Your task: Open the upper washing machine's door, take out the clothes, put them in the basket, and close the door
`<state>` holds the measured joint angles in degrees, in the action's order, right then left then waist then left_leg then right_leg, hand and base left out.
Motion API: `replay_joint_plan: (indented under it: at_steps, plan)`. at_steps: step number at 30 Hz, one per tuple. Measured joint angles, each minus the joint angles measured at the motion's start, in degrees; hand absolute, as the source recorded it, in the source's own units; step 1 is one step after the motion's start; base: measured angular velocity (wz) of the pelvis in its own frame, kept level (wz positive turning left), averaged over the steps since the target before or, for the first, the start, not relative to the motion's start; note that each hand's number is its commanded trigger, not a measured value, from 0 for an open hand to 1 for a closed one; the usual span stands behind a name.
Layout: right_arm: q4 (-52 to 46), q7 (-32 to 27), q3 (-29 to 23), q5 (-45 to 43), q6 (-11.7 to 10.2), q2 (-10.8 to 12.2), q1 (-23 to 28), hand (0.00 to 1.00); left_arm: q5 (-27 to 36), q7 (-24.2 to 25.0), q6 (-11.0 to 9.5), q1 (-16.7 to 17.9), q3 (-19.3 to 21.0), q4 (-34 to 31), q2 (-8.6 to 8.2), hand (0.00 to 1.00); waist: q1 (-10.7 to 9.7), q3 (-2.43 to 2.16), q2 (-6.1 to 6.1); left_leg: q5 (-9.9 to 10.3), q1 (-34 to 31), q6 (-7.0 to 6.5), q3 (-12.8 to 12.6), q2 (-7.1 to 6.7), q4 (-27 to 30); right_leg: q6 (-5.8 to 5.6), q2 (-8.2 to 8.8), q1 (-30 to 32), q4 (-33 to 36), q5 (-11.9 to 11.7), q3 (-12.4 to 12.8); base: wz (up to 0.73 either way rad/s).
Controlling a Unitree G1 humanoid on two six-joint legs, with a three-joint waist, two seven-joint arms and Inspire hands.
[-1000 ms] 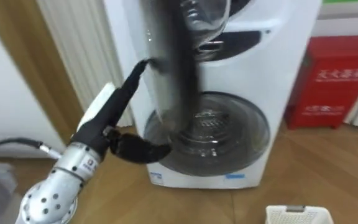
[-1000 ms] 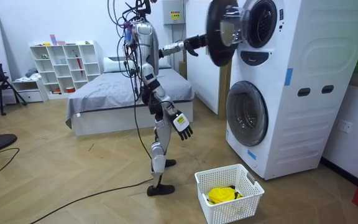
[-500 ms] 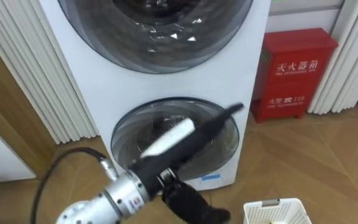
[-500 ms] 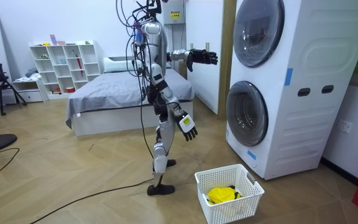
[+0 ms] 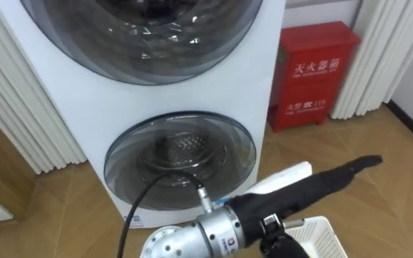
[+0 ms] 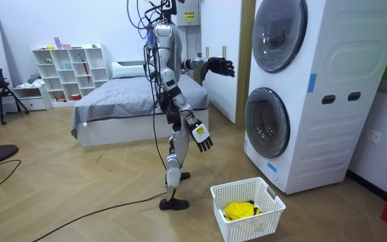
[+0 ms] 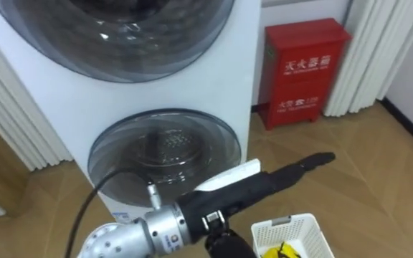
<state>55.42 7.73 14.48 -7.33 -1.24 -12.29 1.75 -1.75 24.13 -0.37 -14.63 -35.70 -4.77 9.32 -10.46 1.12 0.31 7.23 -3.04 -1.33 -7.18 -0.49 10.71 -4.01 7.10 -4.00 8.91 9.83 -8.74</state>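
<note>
The robot stands upright on the wooden floor, with the grey bed (image 6: pixel 123 101) at the room view's left and the tall white stack of two washing machines (image 6: pixel 314 101) at its right. Its right hand (image 6: pixel 202 138) hangs low beside the thigh with loose fingers and holds nothing, as it did half a second ago. Its left hand (image 6: pixel 219 66) is raised toward the stack, fingers straight and spread, apart from the upper round glass door (image 6: pixel 273 35). One second ago this door stood open with the left hand on it; now it is closed. The lower round glass door (image 5: pixel 180 161) is closed too. The yellow cloth (image 6: pixel 239 210) lies in the white plastic basket (image 6: pixel 244 230) on the floor before the lower machine, unmoved. A red metal box (image 5: pixel 314 75) stands just right of the stack.
</note>
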Motion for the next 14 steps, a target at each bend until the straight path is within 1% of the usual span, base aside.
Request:
replay_joint_plan:
  at_steps: [2, 3, 4, 5, 6, 7, 8, 9, 10, 11, 12, 13, 14]
  plan:
    - [0.3, 0.1, 0.0, 1.4, 0.0, 0.1, 0.0, 0.00, 0.1, -0.8, -0.3, 2.2, 1.1, 4.5, 0.16, 0.00, 0.1, 0.13, -0.22, -0.1, 0.9, 0.17, -0.8, 0.30, -0.5, 0.16, -0.22, -0.2, 0.0, -0.1, 0.4, -0.23]
    - [0.7, 0.0, -0.1, 2.6, 0.0, 0.3, 0.2, 0.00, 0.0, -1.6, -0.5, 4.7, 2.5, 7.9, 0.02, 0.00, 0.1, 0.19, -0.52, -0.2, 1.7, 0.33, -1.1, 0.47, -1.0, 0.16, -0.35, -0.6, 0.0, -0.1, 0.4, -0.20]
    - [1.1, -0.1, -0.8, 3.1, -0.1, 0.6, 0.8, 0.00, -0.2, -2.5, -1.4, 7.3, 4.3, 12.5, 0.05, 0.00, 1.0, 0.14, -0.83, -0.2, 2.2, 0.51, -1.6, 0.74, -1.2, 0.19, -0.56, -0.8, -0.1, -0.1, 0.4, -0.25]
    - [2.2, -0.1, -2.6, 4.3, -0.1, 1.2, 1.3, 0.00, -0.4, -3.8, -2.2, 9.9, 6.9, 18.2, 0.05, 0.00, 1.9, 0.04, -1.44, 0.0, 2.6, 0.81, -1.9, 1.05, -1.2, 0.39, -0.83, -0.9, -0.2, -0.1, 0.5, -0.18]
    - [2.3, -0.2, -3.1, 5.5, -0.1, 1.5, 2.0, 0.00, -1.1, -4.8, -2.3, 11.5, 8.4, 20.7, 0.17, 0.00, 2.5, -0.11, -1.70, 0.1, 2.6, 0.95, -1.9, 1.17, -1.1, 0.59, -0.97, -0.9, -0.3, 0.0, 0.7, -0.12]
    - [2.4, -0.6, -3.8, 8.3, -0.1, 1.8, 3.3, 0.00, -1.7, -6.9, -2.4, 14.2, 11.9, 26.5, 0.36, 0.00, 3.6, -0.39, -2.30, 0.3, 2.7, 1.21, -1.9, 1.38, -0.9, 0.99, -1.15, -0.9, -0.3, 0.3, 0.7, 0.00]
    - [2.6, -0.7, -4.7, 10.2, -0.1, 2.2, 3.8, 0.00, -1.7, -7.9, -2.4, 15.6, 13.9, 29.4, 0.45, 0.00, 4.2, -0.46, -2.49, 0.3, 2.8, 1.31, -1.9, 1.44, -0.9, 1.25, -1.21, -0.9, -0.3, 0.5, 0.6, 0.00]
    - [3.6, -1.0, -5.5, 13.4, -0.2, 2.9, 4.4, 0.00, -1.6, -10.6, -2.6, 18.3, 17.8, 35.0, 0.45, 0.00, 5.1, -0.68, -3.35, 0.5, 3.0, 1.53, -1.9, 1.60, -0.9, 1.38, -1.38, -1.0, -0.4, 0.6, 0.6, 0.04]
    - [5.8, -1.2, -7.3, 15.3, -0.5, 3.5, 4.7, 0.00, -1.6, -13.4, -3.0, 20.2, 21.7, 41.5, 0.70, 0.00, 5.9, -0.88, -3.87, 0.6, 3.2, 1.69, -1.8, 1.63, -0.9, 1.38, -1.46, -1.6, -0.9, 0.6, 0.3, 0.04]
    - [6.5, -1.3, -8.0, 16.1, -0.6, 3.8, 5.0, 0.00, -1.7, -14.7, -3.2, 20.9, 23.5, 45.0, 0.69, 0.00, 6.3, -0.92, -4.04, 0.8, 3.4, 1.75, -1.8, 1.62, -0.9, 1.38, -1.48, -2.0, -1.2, 0.6, 0.3, 0.00]
    - [7.2, -1.4, -9.4, 18.3, -0.6, 3.9, 5.6, 0.00, -1.6, -17.4, -3.4, 22.4, 27.3, 51.0, 0.62, 0.00, 7.6, -0.97, -3.80, 1.2, 3.8, 1.83, -1.8, 1.63, -0.9, 1.37, -1.49, -2.2, -1.2, 0.6, 0.1, -0.04]
    - [7.3, -1.3, -10.5, 20.1, -0.7, 3.9, 6.1, 0.00, -1.1, -19.9, -3.8, 23.9, 30.8, 55.1, 0.70, 0.00, 8.1, -0.88, -3.46, 1.5, 3.8, 1.81, -1.9, 1.65, -0.9, 1.34, -1.48, -2.3, -1.2, 0.6, -0.5, -0.03]
    - [7.7, -1.3, -11.2, 20.7, -0.8, 4.0, 6.1, 0.00, -1.0, -21.1, -4.2, 24.3, 32.4, 57.5, 0.73, 0.00, 8.4, -0.86, -3.43, 1.6, 3.9, 1.79, -1.8, 1.65, -0.9, 1.34, -1.45, -2.3, -1.2, 0.6, -0.9, 0.00]
